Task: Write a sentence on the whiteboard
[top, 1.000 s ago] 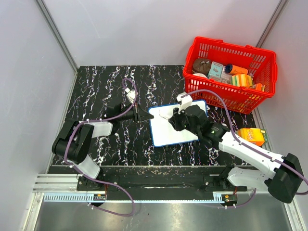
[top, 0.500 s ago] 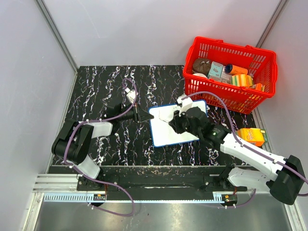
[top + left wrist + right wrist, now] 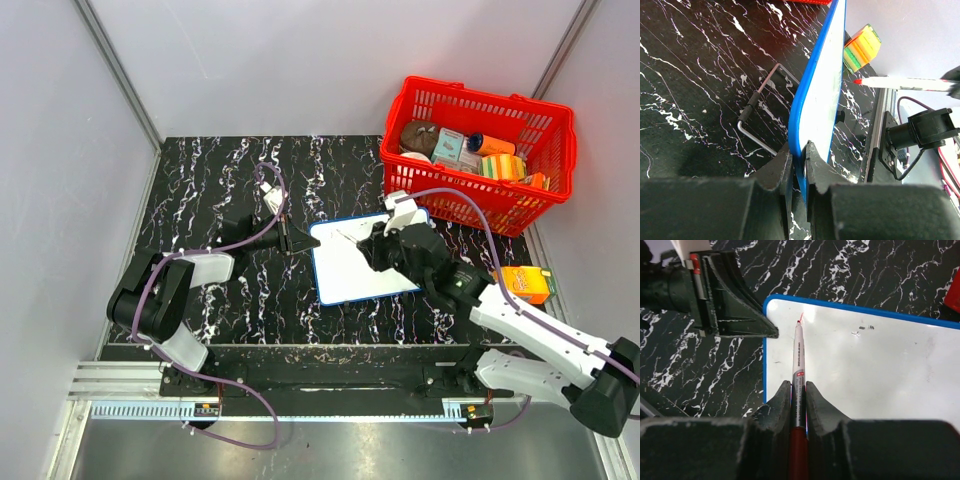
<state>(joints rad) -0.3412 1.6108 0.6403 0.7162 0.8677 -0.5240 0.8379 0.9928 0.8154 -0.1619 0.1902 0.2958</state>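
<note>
— Where does the whiteboard [image 3: 352, 278] lie?

— About mid-table on the black marbled table [image 3: 210, 180], turned a little askew. Its far right corner comes close to the front wall of the red basket [image 3: 470, 205]. That corner shows just past the right gripper, but it cannot be told whether board and basket touch.

— What has hold of it?

— The left gripper [image 3: 303, 243] is pinched narrow on the blue frame at the board's left edge, near the far corner. In the left wrist view the frame runs edge-on straight out from between the closed fingers.

— And the other arm?

— The right gripper [image 3: 798, 388] is clamped on a red marker [image 3: 798, 352], with the barrel between its two fingers. The tip points toward that same far left corner, and a red stroke [image 3: 801, 316], quite short, sits right at the tip. The left wrist view shows a thin gap between the tip and the white surface.

— How tight is it there?

— Tight. The left gripper's fingertip rests on the frame just beside the marker tip. From there the white face stretches away to the right and toward the near side, with a few tiny grey specks [image 3: 863, 330] on it.

— What room is there around the board?

— There is broad dark tabletop to its left and beyond its far edge. A narrower strip lies between the board and the table's near edge. An orange carton [image 3: 524, 283] stands by the table's right edge, beside the right arm and apart from the board.
</note>
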